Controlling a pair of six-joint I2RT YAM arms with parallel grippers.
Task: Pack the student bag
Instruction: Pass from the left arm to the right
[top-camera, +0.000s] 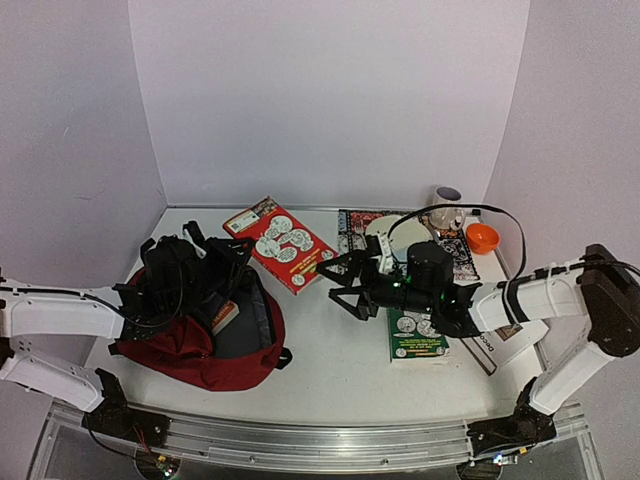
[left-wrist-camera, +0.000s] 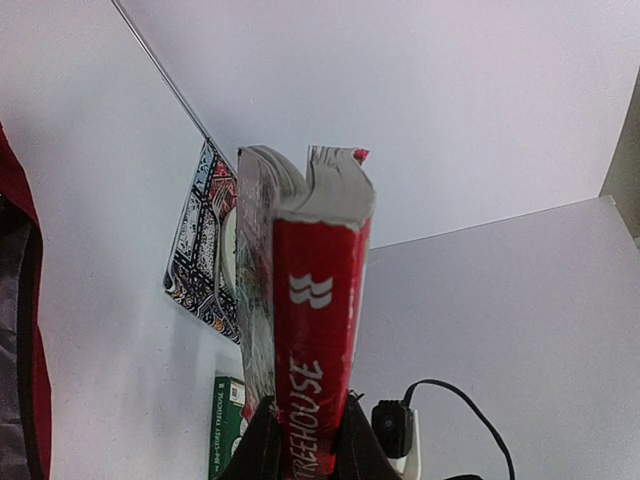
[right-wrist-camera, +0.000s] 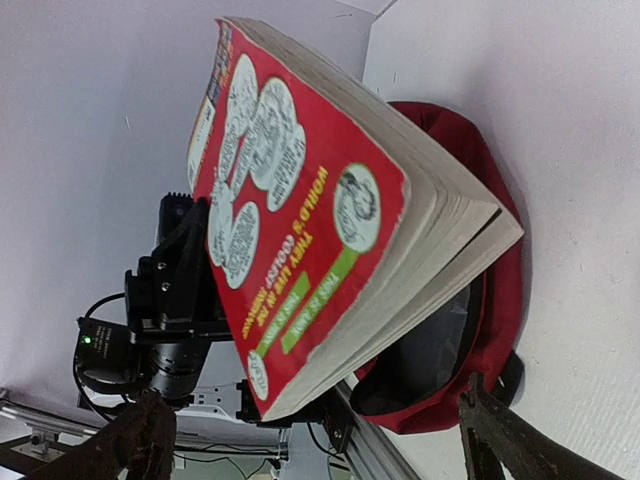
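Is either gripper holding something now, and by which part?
The left gripper clamps the red book at one end of its spine. The right gripper is open and empty.

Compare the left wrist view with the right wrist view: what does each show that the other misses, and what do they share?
Left wrist only: the red book's spine reading TREEHOUSE, clamped in the left gripper, plus a patterned placemat and a green book. Right wrist only: the red book's back cover, the left arm behind it, and the student bag's open mouth. Both: the red book and the student bag, a mere sliver in the left wrist view.
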